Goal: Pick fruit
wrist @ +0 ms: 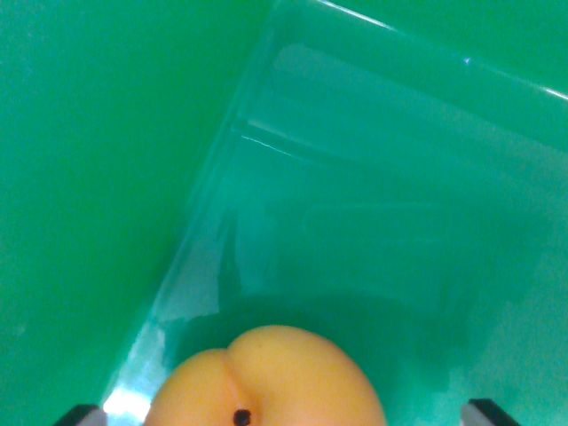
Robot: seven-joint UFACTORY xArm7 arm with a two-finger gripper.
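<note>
An orange-yellow peach-like fruit (266, 377) with a dark stem spot fills the bottom middle of the wrist view. It sits over the floor of a clear plastic container (399, 222) and casts a soft shadow around itself. My gripper (284, 413) straddles the fruit. Only its dark fingertips (80, 414) show, one in each bottom corner. A strip of green shows between each tip and the fruit, so the fingers do not touch it. The fruit's lower part is cut off by the frame edge.
The clear container's wall (213, 177) runs diagonally from the top middle to the bottom left. Its far rim (461, 62) crosses the upper right. A plain green surface (89, 177) lies under and around it.
</note>
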